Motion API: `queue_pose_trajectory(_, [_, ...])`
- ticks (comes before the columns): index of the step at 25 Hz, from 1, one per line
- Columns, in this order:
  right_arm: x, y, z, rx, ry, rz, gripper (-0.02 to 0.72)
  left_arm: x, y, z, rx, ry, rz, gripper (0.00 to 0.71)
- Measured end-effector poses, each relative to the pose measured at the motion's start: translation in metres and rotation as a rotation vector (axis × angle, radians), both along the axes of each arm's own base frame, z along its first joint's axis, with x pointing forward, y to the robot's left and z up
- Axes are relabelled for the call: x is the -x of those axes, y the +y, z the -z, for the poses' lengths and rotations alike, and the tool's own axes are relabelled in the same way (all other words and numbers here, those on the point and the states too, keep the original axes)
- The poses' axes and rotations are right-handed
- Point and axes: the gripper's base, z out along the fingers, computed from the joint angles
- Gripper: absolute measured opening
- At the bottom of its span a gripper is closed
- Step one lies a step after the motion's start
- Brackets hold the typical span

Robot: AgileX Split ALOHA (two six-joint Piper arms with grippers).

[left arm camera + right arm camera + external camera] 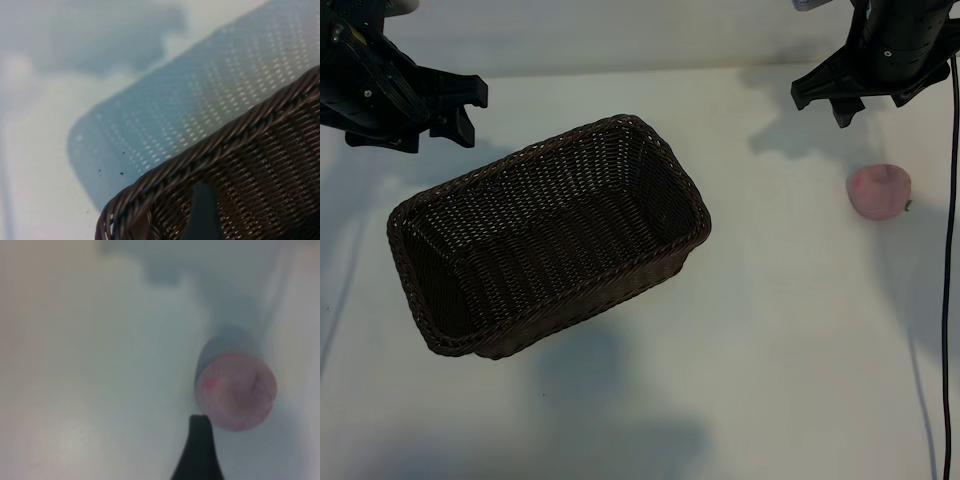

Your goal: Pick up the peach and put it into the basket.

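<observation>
Peach (pixel 879 190) lay on the table (pixel 770 350), outside the basket (pixel 548 236).
Your left gripper (pixel 460 110) and right gripper (pixel 850 100) hung released, holding nothing.

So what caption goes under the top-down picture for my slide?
Empty wicker basket sits on the white table; the peach waits beside it, under the open right gripper.

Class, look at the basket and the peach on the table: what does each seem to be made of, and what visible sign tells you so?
Basket: dark-brown woven wicker or rattan-like strands, possibly plastic imitation; the braided rim and open weave that lets light through show it. Slight sheen.

Peach: pale pink with a darker blush, matte and smooth; whether real fruit or a foam or plastic model cannot be told.
</observation>
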Motion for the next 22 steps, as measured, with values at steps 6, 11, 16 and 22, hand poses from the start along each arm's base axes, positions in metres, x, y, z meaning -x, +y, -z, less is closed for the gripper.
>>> queue_pose_trajectory(6, [0.0,0.0,0.0,0.0,0.0,0.001,0.556,-0.0001,0.0,0.0,0.0,-0.001,0.0,0.529])
queue_pose_trajectory(11, [0.0,0.0,0.0,0.0,0.0,0.001,0.556,-0.0001,0.0,0.0,0.0,-0.001,0.0,0.529])
queue_pose_trajectory(16, [0.0,0.0001,0.0,-0.001,0.0,0.001,0.556,-0.0022,-0.0002,-0.0012,0.004,-0.027,-0.004,0.529])
queue_pose_trajectory(22, [0.0,0.0001,0.0,-0.001,0.0,0.002,0.556,-0.002,-0.0001,-0.0014,0.004,-0.027,-0.004,0.529])
